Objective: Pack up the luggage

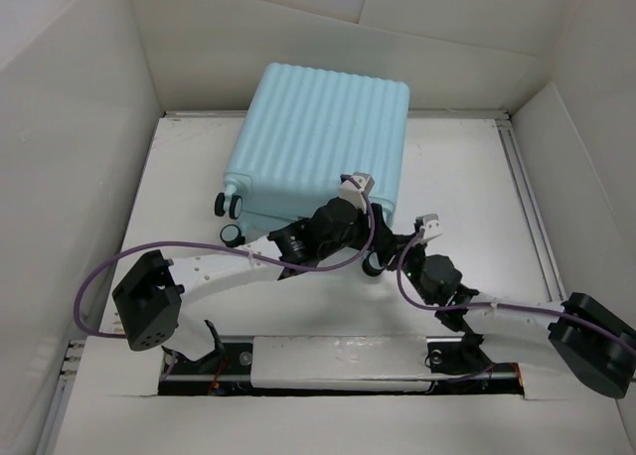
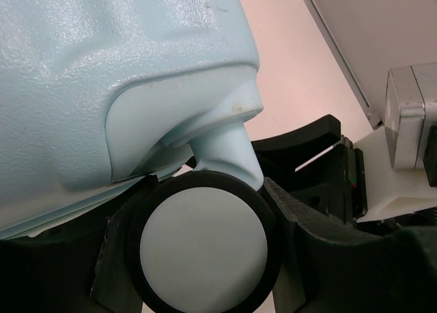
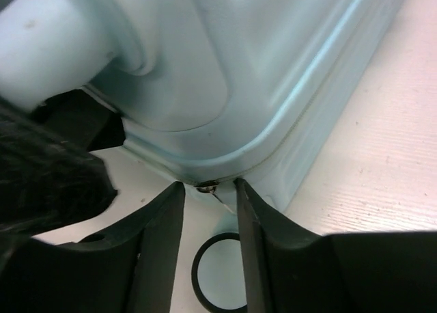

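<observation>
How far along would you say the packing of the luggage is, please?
Done: the luggage lies shut on the table. In hand: the left gripper clamps a caster wheel, and the open right gripper straddles the zipper pull at a corner. Left: probably pinching that pull and running the zipper round; how much is already zipped I cannot tell.

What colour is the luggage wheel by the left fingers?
The wheel has a pale bluish-white hub inside a black rim; left wrist view shows it best.
</observation>
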Controlling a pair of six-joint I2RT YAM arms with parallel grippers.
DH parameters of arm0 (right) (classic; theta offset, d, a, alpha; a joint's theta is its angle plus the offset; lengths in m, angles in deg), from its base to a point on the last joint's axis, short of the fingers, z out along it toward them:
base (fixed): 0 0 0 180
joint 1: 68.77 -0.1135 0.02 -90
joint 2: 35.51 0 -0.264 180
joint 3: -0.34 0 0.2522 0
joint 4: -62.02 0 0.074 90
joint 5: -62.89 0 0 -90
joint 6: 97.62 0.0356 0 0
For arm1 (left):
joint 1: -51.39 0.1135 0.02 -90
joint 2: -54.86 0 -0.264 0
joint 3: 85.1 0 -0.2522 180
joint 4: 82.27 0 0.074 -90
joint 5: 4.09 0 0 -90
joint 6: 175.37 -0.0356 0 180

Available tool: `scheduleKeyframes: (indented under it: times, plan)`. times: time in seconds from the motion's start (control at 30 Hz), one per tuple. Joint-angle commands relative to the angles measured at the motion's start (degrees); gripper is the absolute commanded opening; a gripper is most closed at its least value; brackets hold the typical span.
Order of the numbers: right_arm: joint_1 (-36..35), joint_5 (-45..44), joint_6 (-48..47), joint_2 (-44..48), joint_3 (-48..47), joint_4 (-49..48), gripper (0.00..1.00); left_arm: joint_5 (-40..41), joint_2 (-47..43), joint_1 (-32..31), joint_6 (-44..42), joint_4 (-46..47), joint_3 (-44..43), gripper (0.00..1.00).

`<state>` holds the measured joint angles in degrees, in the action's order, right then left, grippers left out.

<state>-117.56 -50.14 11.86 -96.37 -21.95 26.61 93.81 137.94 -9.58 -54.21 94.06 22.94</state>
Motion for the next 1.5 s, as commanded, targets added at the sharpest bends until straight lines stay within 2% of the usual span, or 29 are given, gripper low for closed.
scheduleKeyframes:
  times: [0.0,0.1,0.13,0.2,0.23,0.33,0.37,0.5,0.7,0.77,1.1,1.2,1.37,1.47]
  plan:
    - [0.19,-0.62,0.47,-1.97,-1.40,-7.17,0.41,-5.00,-1.97,-0.73,1.71,8.63,-3.77,0.00]
    - [0.19,-1.14,0.99,-4.79,-1.40,-9.62,0.36,-5.53,-1.97,-0.73,1.71,8.63,-3.77,0.00]
    - [0.19,-1.67,0.99,-6.01,-1.40,-9.63,0.28,-5.53,-1.97,-0.73,1.71,8.63,-3.77,0.00]
    - [0.19,-2.19,0.99,-7.16,-2.01,-10.15,0.25,-6.06,-1.97,-0.73,2.24,9.33,-3.77,0.00]
    - [0.19,-2.20,0.99,-7.69,-2.01,-11.64,0.16,-6.58,-1.97,-0.73,2.24,9.34,-3.77,0.00]
    - [0.19,-2.20,0.38,-9.01,-2.01,-13.75,0.02,-7.11,-1.97,-0.73,2.24,9.86,-3.77,0.00]
    - [0.19,-2.20,0.38,-9.01,-2.01,-13.76,0.00,-7.72,-1.44,-0.73,2.24,9.86,-3.77,0.00]
    - [-1.03,-1.50,3.35,-9.01,-2.01,-16.48,0.00,-8.96,-0.13,-0.73,2.76,10.39,-6.57,0.00]
    - [-11.75,-6.84,7.05,-11.81,0.01,-29.47,0.00,-17.03,3.13,0.50,6.63,12.67,-11.85,0.00]
    - [-15.95,-9.13,6.45,-13.49,-0.86,-30.29,0.00,-20.45,4.10,1.03,9.26,14.08,-13.61,0.00]
    - [-26.60,-16.17,4.25,-33.43,-12.81,-40.48,0.00,-29.69,10.87,1.03,19.02,19.43,-20.55,0.00]
    - [-27.76,-17.23,4.25,-40.02,-17.47,-42.06,0.00,-33.11,13.58,1.03,21.83,20.58,-22.74,0.00]
    - [-28.99,-13.54,4.77,-48.90,-30.27,-40.23,0.00,-34.88,18.77,-1.69,23.95,21.29,-28.63,0.00]
    - [-31.00,-14.06,4.77,-51.11,-33.56,-37.41,0.00,-36.98,21.06,-3.01,25.70,22.43,-32.06,0.00]
